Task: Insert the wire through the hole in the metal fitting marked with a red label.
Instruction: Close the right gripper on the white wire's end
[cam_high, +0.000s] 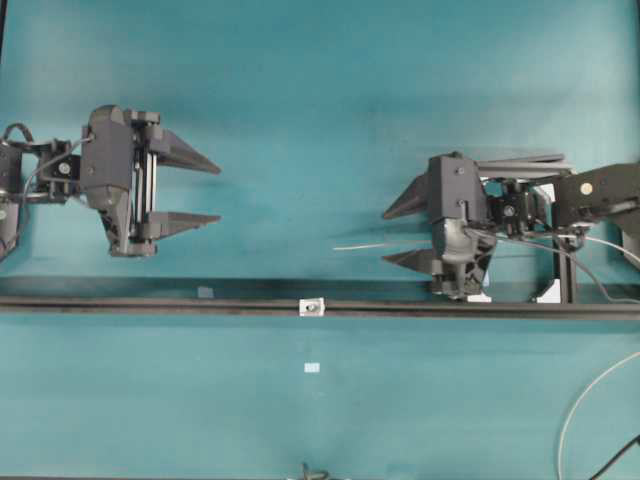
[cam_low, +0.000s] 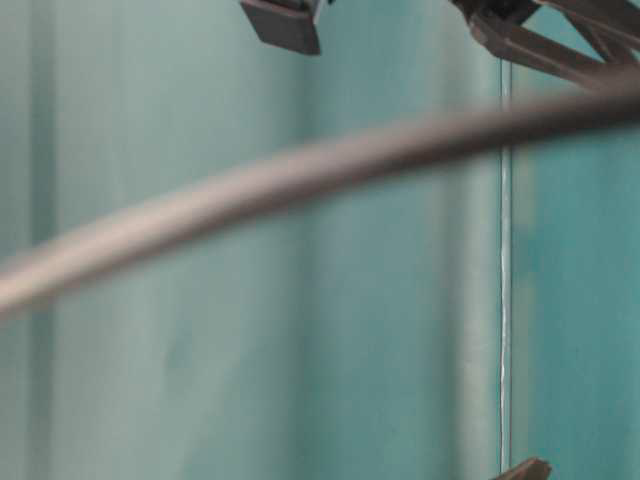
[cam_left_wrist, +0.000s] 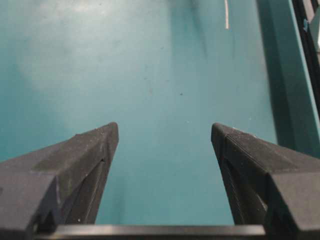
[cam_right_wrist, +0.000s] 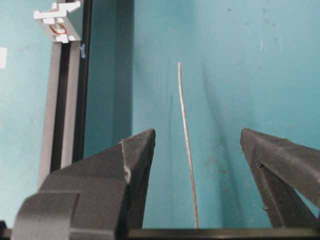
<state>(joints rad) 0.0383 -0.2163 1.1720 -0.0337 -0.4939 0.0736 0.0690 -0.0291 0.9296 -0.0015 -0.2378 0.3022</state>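
On the teal table (cam_high: 300, 120), the wire (cam_high: 362, 246) is seen lying flat, just left of the right gripper (cam_high: 398, 236) in the overhead view. In the right wrist view the wire (cam_right_wrist: 186, 145) is shown running lengthwise through the gap between the two fingers (cam_right_wrist: 132, 165), nearer the left-hand one, touched by neither. The right gripper's jaws are spread wide and nothing is held in them. The free tip of the wire is pointed away from the gripper, towards the left gripper (cam_high: 205, 192). The left gripper is likewise opened fully and empty, well apart from the wire, whose tip (cam_left_wrist: 226, 14) is only glimpsed at the far edge of the left wrist view. The metal fitting (cam_high: 312, 307) is mounted on the black rail (cam_high: 150, 304), near the wire's side, and its hole (cam_high: 313, 308) is barely made out. In the right wrist view the fitting (cam_right_wrist: 59, 22) is found at the far left, apart from the wire.
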